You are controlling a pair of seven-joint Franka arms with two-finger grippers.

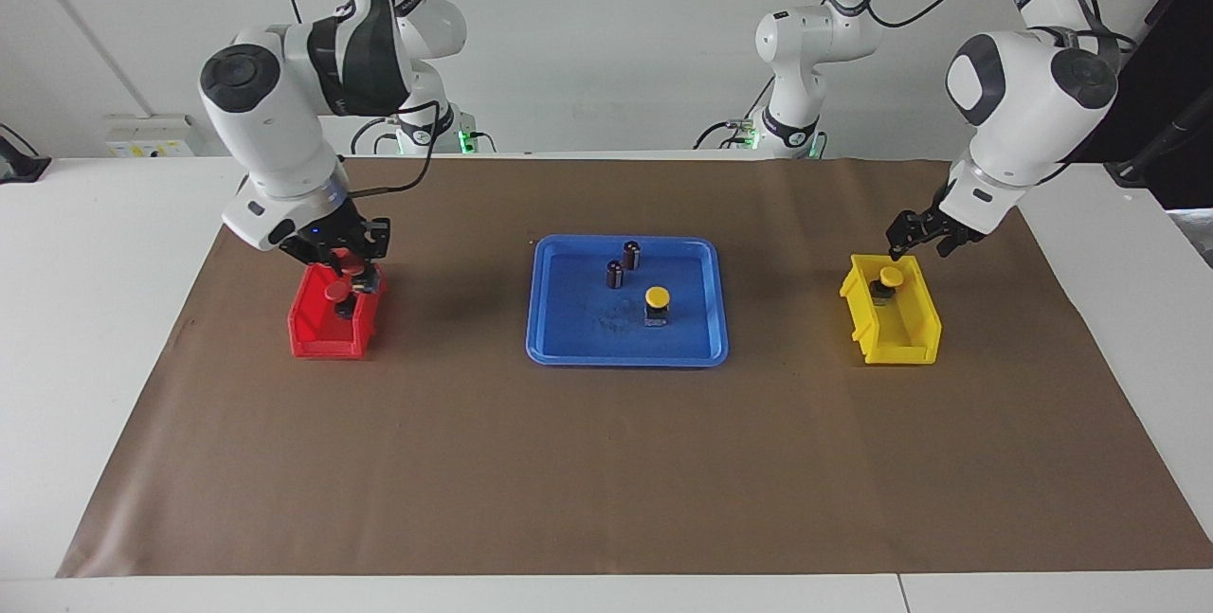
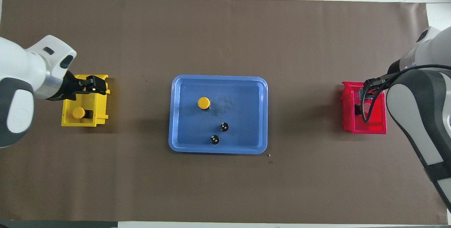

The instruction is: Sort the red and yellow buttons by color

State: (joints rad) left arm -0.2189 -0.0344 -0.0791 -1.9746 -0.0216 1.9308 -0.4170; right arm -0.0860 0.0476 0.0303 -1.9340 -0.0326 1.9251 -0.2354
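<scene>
Buttons lay in three places. One yellow button (image 1: pixel 657 302) stood in the blue tray (image 1: pixel 569 348) at mid-table, at roughly four o'clock from two dark cylinders (image 1: pixel 623 264) in the facing view. A second yellow button (image 1: pixel 888 279) sat in the yellow bin (image 1: pixel 900 338) toward the left arm's end of the table. The left gripper (image 1: pixel 915 236) hung above that bin's half away from the robot, at about one o'clock from the button, fingers spread and holding nothing. At the right arm's end, a red button (image 1: pixel 336 296) rested in the red bin (image 1: pixel 317 338). The right gripper (image 1: pixel 352 264) hovered just over that bin, closed on another red-capped button (image 1: pixel 352 272), which sat at about one o'clock from the resting one.
</scene>
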